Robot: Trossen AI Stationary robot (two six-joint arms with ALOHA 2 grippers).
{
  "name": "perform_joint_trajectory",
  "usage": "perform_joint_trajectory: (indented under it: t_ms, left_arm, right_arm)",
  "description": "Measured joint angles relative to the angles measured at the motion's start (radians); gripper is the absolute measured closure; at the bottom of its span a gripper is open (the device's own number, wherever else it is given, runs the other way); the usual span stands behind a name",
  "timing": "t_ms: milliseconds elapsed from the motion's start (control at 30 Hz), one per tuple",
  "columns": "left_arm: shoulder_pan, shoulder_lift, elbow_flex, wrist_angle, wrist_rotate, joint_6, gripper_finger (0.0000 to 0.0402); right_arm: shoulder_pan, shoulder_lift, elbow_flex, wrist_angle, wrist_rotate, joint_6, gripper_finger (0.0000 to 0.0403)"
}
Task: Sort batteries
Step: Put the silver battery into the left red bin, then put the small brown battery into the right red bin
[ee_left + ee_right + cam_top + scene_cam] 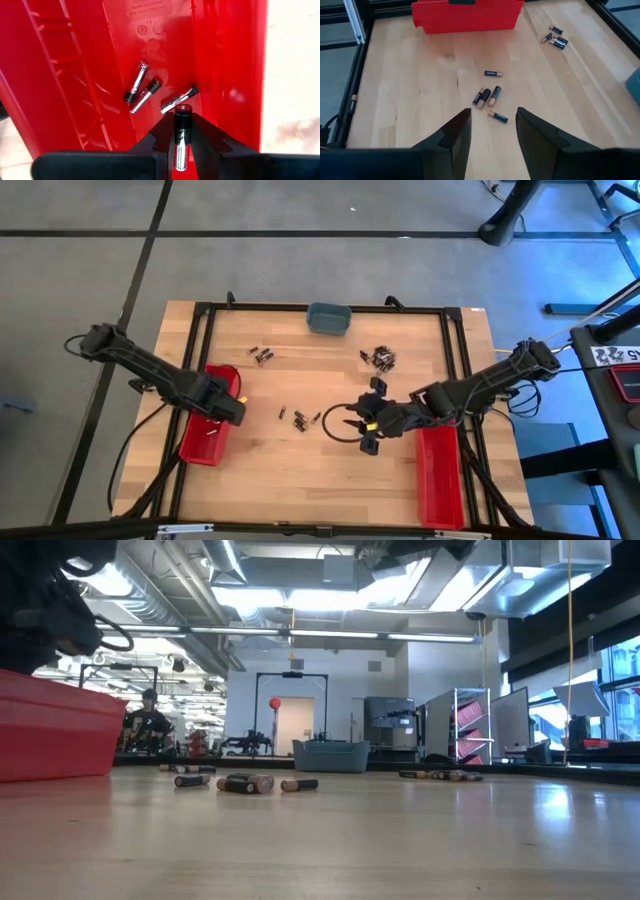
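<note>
I have the left tool (181,150) hanging over the left red bin (205,430), at the left of the high view, with one silvery battery (182,137) pinched upright between its fingers (210,137). In the left wrist view the fingers sit close on that cell, so I count it as held, though the grip looks light. Three batteries (150,94) already lie on the bin floor just beyond the fingertips.

To do this drop well, I want the cell well inside the bin walls before I let the fingers part, since the right wall is near in that view. I judge it is inside now. I would open only a little and hold the arm steady, so the cell falls straight rather than flicking out over the rim.

My right tool (492,132) waits with its fingers spread and nothing between them, low in the middle of the high view, just left of the right red bin (440,480). In its wrist view a small cluster of loose batteries (489,96) lies on the desk (300,470) just ahead. Two more groups (380,358) sit toward the upper part of the high view, below the grey-blue dish (328,318).
</note>
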Motion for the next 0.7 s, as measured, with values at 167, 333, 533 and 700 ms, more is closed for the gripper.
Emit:
perform_joint_trajectory:
  t_ms: [167,333,533,700]
  left_arm:
    - [0.0,0.02,0.0,0.001,0.005,-0.017,0.0349]
    - [0.0,-0.007,0.0,-0.053,0.038,-0.018,0.03]
    - [0.001,-0.107,0.062,-0.158,0.065,-0.018,0.0251]
    - [0.0,-0.188,0.159,-0.144,-0.011,-0.021,0.0249]
  right_arm:
    - [-0.001,-0.005,0.0,0.0,-0.006,-0.002,0.0246]
    - [-0.001,-0.006,0.0,-0.001,-0.007,-0.01,0.0246]
    - [-0.025,-0.006,0.0,0.02,0.027,-0.151,0.0246]
    - [-0.121,0.006,0.0,0.034,-0.111,-0.195,0.0246]
